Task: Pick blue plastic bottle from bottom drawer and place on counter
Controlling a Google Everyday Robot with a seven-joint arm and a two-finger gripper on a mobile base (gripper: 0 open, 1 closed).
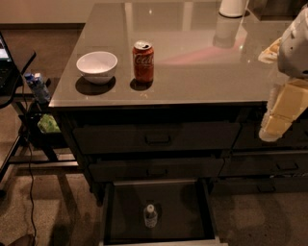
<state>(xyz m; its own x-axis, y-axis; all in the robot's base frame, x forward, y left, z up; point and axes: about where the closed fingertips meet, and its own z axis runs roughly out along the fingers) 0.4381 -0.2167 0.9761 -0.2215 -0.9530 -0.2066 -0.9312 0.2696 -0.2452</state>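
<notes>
The blue plastic bottle (pixel 150 216), small and clear with a white cap, stands upright on the dark floor of the open bottom drawer (pixel 120 211), near its middle. The counter (pixel 192 62) is the glossy grey top of the dark cabinet above it. My gripper (pixel 276 127) hangs at the right edge of the view, pale yellow, in front of the cabinet's upper drawers at the counter's right front edge. It is well above and to the right of the bottle and holds nothing that I can see.
A red Coca-Cola can (pixel 143 61) and a white bowl (pixel 96 67) stand on the counter's left front. A white object (pixel 232 7) stands at the back. Two shut drawers (pixel 156 138) sit above the open one. A black side table (pixel 14 72) with a clear plastic bottle (pixel 37 86) is at left.
</notes>
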